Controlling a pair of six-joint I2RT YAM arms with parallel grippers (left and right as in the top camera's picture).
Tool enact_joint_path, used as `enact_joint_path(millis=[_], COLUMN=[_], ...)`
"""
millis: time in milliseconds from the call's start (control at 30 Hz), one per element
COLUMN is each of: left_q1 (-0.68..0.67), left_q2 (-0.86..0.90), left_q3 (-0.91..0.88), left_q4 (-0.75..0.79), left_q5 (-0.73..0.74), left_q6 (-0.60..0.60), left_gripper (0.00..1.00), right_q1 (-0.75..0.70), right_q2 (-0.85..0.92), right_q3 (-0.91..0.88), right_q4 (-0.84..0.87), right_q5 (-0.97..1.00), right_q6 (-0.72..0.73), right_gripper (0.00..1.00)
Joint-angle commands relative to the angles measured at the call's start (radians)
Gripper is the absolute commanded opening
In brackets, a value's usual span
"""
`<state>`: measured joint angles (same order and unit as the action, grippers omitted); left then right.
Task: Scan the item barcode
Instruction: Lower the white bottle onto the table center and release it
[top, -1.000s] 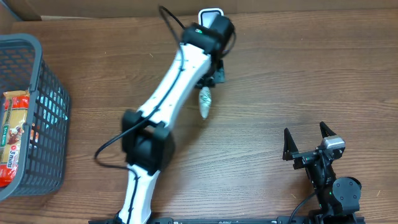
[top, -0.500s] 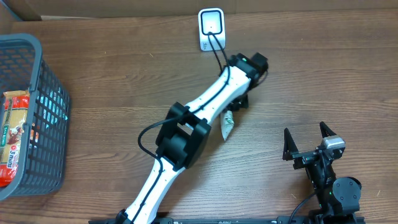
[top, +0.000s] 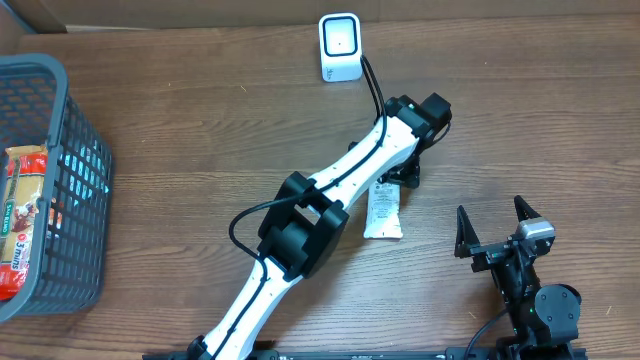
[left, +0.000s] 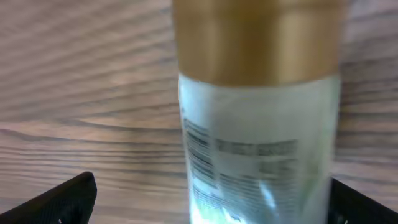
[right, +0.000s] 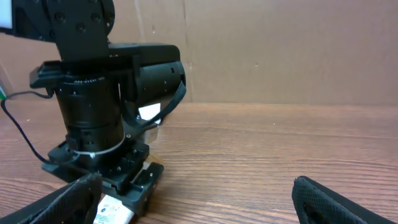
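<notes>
The tube (top: 383, 212) lies flat on the surface (top: 520, 110), well apart from the barcode scanner (top: 340, 47). The left tool (left: 214, 202) hangs over it, spread wide and pinching nothing. The right tool (top: 490, 210) is parked, also spread. Nothing shows whether the barcode has registered. If it has, this item looks finished, and a pack waits in the basket (top: 60, 90).

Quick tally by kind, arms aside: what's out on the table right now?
Scanner: 1
Basket: 1
Tube on the table: 1
Snack pack in the basket: 1 visible
Total: 4
</notes>
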<state>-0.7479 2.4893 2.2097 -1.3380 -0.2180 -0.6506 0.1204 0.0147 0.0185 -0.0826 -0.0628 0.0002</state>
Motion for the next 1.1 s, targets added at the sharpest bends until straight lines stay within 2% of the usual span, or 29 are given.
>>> enact_joint_path(millis=[0,267,367,400,633,767,900,1067], left_q1=[0.083,0.306,0.410,0.449,0.720,0.927,1.149,1.359], left_q2=[-0.031,-0.117,-0.178,-0.211,-0.439,-0.528,-0.586,-0.591], left_q3=[0.214,0.745,0.880,0.900,0.906,0.864,0.731,0.521], left_q4=[-0.085,-0.299,-0.352,-0.352,-0.352,-0.352,-0.352,-0.351], left_q5=[-0.025,-0.002,0.017,0.058,0.104,0.118,0.197,0.238], left_q6=[0.109,0.215,0.243,0.285,0.326,0.330,0.340,0.393], left_gripper=[1.00,1.00,1.00,1.00,1.00,1.00,1.00,1.00], right_q1=[0.004,0.004,0.004,0.004,0.004,0.004,0.004,0.004], right_q2=[-0.012,-0.012,-0.012,-0.012,-0.012,-0.012,-0.012,-0.012], right_q3=[-0.011,-0.011,-0.011,-0.011,-0.011,-0.011,-0.011,-0.011], right_q4=[0.004,0.004,0.004,0.004,0.004,0.004,0.004,0.004], right_q5=[0.006,0.006,0.006,0.006,0.006,0.006,0.006,0.006], right_q6=[0.003,0.003,0.003,0.003,0.003,0.003,0.003,0.003], right_gripper=[1.00,1.00,1.00,1.00,1.00,1.00,1.00,1.00])
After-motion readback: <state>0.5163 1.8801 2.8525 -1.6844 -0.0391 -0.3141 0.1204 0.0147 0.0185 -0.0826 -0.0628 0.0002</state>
